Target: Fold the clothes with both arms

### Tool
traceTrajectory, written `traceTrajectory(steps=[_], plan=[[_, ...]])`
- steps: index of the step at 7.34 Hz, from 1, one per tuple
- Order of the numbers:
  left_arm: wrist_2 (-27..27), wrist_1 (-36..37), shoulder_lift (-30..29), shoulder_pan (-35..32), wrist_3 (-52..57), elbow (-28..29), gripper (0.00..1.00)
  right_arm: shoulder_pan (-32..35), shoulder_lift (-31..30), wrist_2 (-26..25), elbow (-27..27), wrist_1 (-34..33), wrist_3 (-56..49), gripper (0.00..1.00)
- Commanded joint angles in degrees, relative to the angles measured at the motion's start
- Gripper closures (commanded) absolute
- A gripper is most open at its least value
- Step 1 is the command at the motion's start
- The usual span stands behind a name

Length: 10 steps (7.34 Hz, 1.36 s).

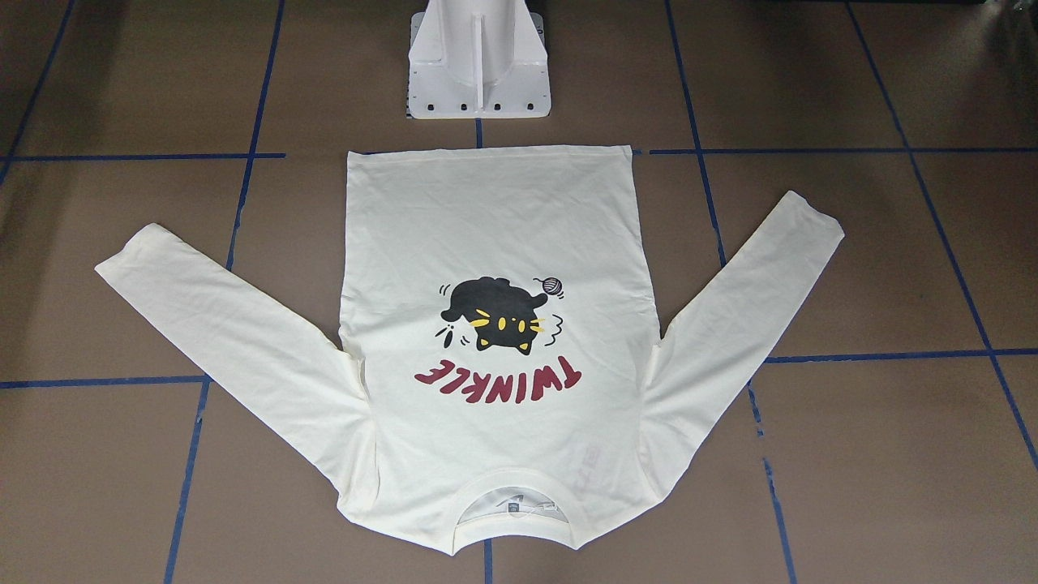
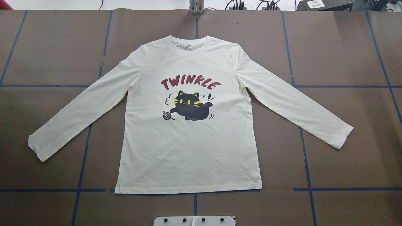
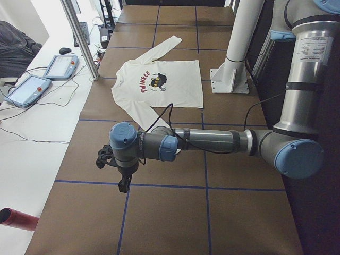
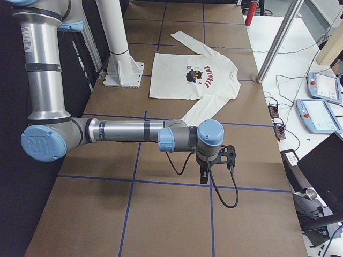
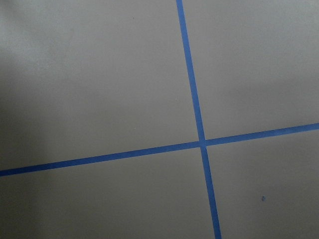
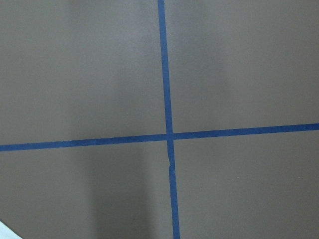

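Left gripper (image 3: 123, 183): shown only in a side view, so whether it is open cannot be told; over bare table (image 2: 345, 47).
T-shirt (image 2: 188, 138): flat at table centre, neckline at 12 o'clock, sleeves toward 8 and 4.
Right gripper (image 4: 204, 175): the same, cannot tell.
Wrist views: only tape (image 5: 202, 143) crossings.
Overhead, front: neither gripper.
Count: two grippers, one T-shirt.

Overhead frame: shirt (image 2: 188, 150) spread on table (image 2: 345, 47), centre.
Collar toward top edge, hem toward bottom edge, sleeves running out to lower left and lower right; pedestal (image 2: 194, 220) at bottom centre, just below the hem.
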Motion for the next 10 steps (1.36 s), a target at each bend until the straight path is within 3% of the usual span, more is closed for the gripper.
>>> traceTrajectory(steps=[1,3,5,6,7,8,9,10], plan=[[0.0,-0.1,0.0,0.0,0.0,-0.1,0.0,0.0,-0.1,0.0,0.4,0.0,-0.1,0.0],[0.0,-0.1,0.0,0.0,0.0,-0.2,0.0,-0.7,0.0,1.1,1.4,0.9,0.6,0.0],[-0.2,-0.6,-1.5,1.6,-0.4,-0.3,0.0,-6.4,1.7,1.2,7.3,0.4,1.7,0.0],[-0.8,-3.5,0.2,1.8,0.1,-0.6,0.0,-12.4,1.2,0.4,7.6,1.0,5.7,0.0],[-1.4,-8.7,2.0,1.8,-0.3,-0.3,0.0,-18.3,1.2,-1.6,8.9,7.1,15.1,0.0],[-1.7,-12.3,1.8,1.8,-0.4,-0.1,0.0,-23.9,-1.0,-6.9,9.3,17.7,27.0,0.0],[-1.7,-13.9,1.6,1.9,-0.4,-0.3,0.0,-27.9,-4.6,-7.6,8.5,28.1,32.9,0.0],[-1.7,-13.8,1.5,2.1,-0.5,-0.5,0.0,-30.2,-6.3,-6.5,8.5,32.4,36.4,0.0]])
